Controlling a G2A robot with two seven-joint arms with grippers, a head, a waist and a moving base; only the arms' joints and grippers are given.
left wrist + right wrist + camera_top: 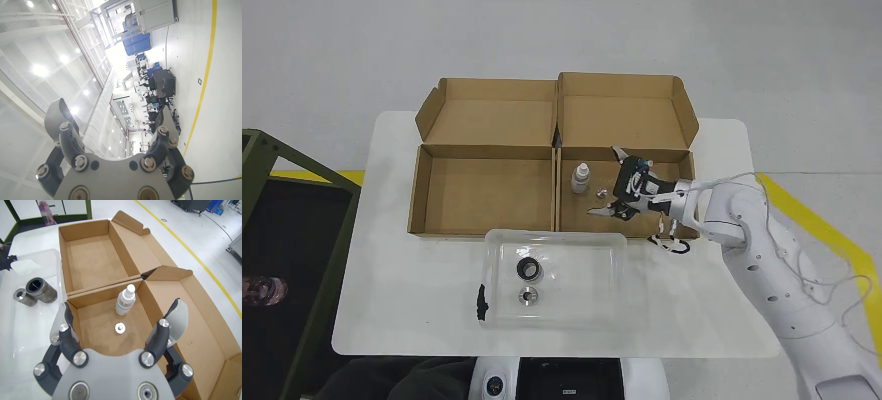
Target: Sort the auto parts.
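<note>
My right gripper (607, 183) (121, 311) hangs open and empty over the right cardboard box (577, 215) (94, 321). On that box's floor, a small white spray bottle (582, 178) (125, 300) stands upright and a flat metal washer (120, 328) lies just to the right of it, below the open fingers. A clear plastic tray (582, 290) (28, 323) holds two metal bushings, a larger one (529, 268) (41, 290) and a smaller one (529, 296) (24, 297). My left gripper (111, 109) is open and empty, pointing across the room and slightly up.
The left cardboard box (482, 190) (90, 255) stands open with a bare floor, its wall touching the right box. A small black jagged part (480, 300) (6, 261) sits at the tray's left edge. Both box lids fold back toward the table's rear.
</note>
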